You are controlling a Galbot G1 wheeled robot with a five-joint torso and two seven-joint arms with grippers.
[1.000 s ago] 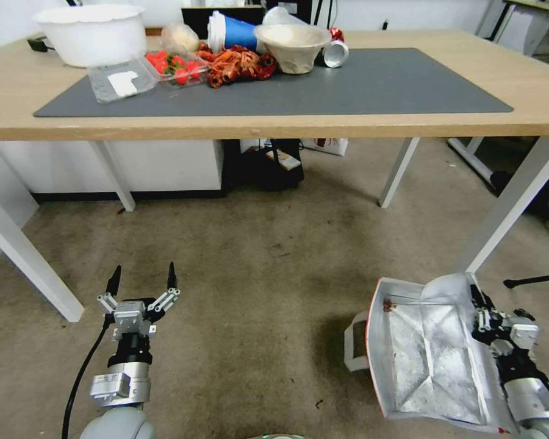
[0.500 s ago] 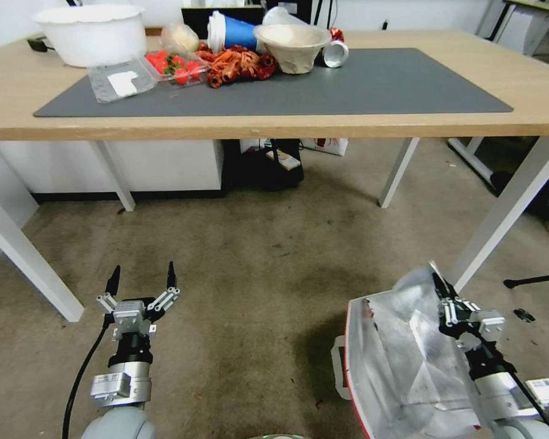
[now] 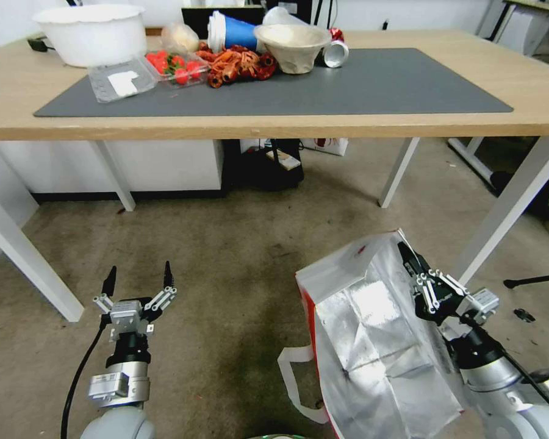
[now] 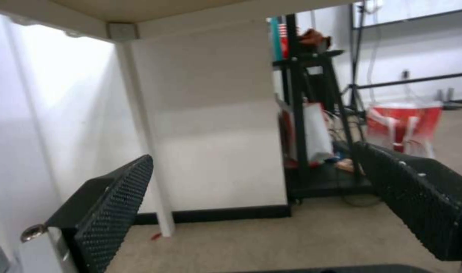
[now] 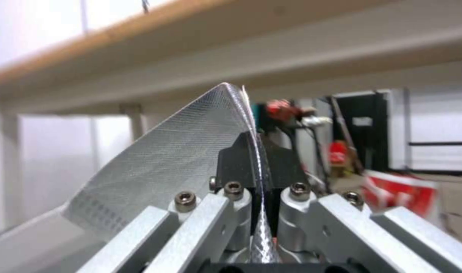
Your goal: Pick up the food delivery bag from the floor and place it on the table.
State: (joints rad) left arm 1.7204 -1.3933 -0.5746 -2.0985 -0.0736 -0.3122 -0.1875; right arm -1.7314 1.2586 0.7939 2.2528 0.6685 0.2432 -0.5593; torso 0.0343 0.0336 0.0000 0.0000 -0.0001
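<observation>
The food delivery bag (image 3: 372, 341), white with red edges and silver foil lining, hangs tilted with its open mouth toward me. A white strap handle loops at its lower left. My right gripper (image 3: 407, 253) is shut on the bag's upper right rim. In the right wrist view the gripper (image 5: 259, 151) pinches the thin foil edge of the bag (image 5: 175, 163) between its black fingers. The bag's lower end is out of view. My left gripper (image 3: 137, 274) hovers open over the floor (image 3: 244, 244) at the left, and its pads (image 4: 115, 204) hold nothing. The table (image 3: 531, 79) stands ahead.
At the table's far left stands a white bowl (image 3: 91, 33), and on the grey mat stand a strawberry tray (image 3: 174, 66), red food (image 3: 238, 64), a paper bowl (image 3: 293, 46) and a can (image 3: 335, 53). A white table leg (image 3: 506, 207) rises just right of the bag. A black rod (image 3: 534, 279) lies on the floor.
My right gripper has risen and swung left and forward, lifting the bag. The left arm has barely moved.
</observation>
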